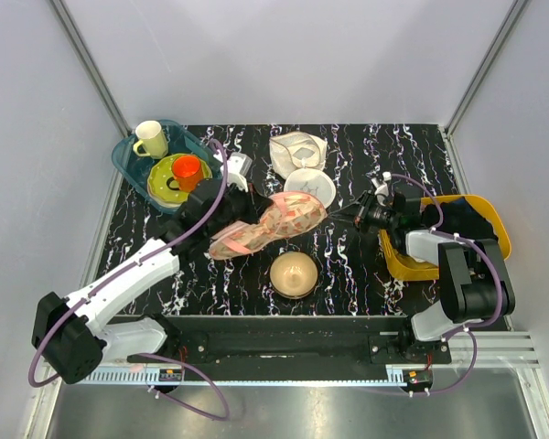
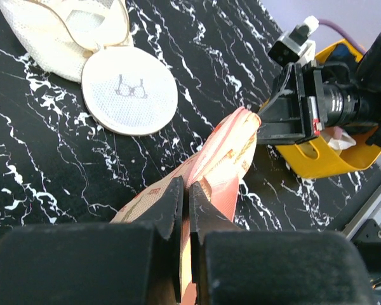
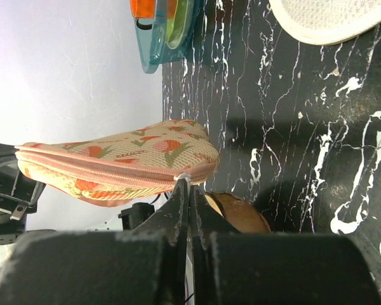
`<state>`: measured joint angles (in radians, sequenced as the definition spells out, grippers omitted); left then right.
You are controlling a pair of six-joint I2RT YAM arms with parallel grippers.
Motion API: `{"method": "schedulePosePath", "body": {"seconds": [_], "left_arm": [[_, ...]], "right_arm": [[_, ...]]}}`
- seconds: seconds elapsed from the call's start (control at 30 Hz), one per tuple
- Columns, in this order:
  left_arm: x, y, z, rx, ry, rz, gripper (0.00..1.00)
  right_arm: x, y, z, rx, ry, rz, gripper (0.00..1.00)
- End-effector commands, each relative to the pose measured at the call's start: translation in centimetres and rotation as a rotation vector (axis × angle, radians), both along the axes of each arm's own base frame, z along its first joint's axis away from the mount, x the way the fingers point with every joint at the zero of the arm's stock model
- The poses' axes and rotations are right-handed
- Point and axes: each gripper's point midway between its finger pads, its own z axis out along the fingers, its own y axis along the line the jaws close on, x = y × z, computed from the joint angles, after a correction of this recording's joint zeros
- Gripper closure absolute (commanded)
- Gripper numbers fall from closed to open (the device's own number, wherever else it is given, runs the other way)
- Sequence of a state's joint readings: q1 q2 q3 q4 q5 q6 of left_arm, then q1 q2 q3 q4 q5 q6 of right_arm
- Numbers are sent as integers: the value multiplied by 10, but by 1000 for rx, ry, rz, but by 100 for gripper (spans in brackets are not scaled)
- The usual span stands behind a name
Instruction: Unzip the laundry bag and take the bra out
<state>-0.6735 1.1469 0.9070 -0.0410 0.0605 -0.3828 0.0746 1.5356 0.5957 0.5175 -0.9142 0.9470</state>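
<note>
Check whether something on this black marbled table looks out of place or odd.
Only one thing: the salmon-pink carrot-printed fabric laundry bag does not lie flat. It hangs stretched above the table between the shut left gripper and the shut right gripper, its zipper looking closed. Nothing looks spilled or broken.

the laundry bag [image 1: 284, 219] is showing salmon-pink fabric with orange-and-green carrot marks; the tabletop [image 1: 348, 274] is showing black with white marbled veins.

From top cam we can't tell if the laundry bag [image 1: 267, 227] is zipped, too small. Right wrist view: tan bowl [image 3: 241, 215] mostly hidden behind right gripper [image 3: 189, 190]; teal tray [image 3: 153, 44] & white mesh disc [image 3: 330, 19] cut off at top edge.
</note>
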Motion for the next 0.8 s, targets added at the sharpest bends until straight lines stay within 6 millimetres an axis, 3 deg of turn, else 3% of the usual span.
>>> {"method": "schedulePosePath", "body": {"seconds": [0.0,0.23,0.4,0.47,0.6,0.73,0.77], "left_arm": [[16,10,110,-263,-241,67,100],[11,11,148,-352,-284,7,100],[8,23,161,-384,-304,13,100],[3,26,165,-399,-316,7,100],[6,27,157,-399,-305,17,100],[13,16,139,-394,-265,-8,100],[15,14,134,-373,-248,-12,100]], "right_arm": [[17,-5,4,-61,-39,-79,100],[17,-1,9,-76,-35,-65,100],[23,-4,25,-97,-85,-83,100],[25,-9,23,-147,-71,-122,100],[23,-9,10,-239,-67,-140,100],[17,6,-23,-325,-5,-129,100],[17,6,-23,-344,0,-129,98]]}}
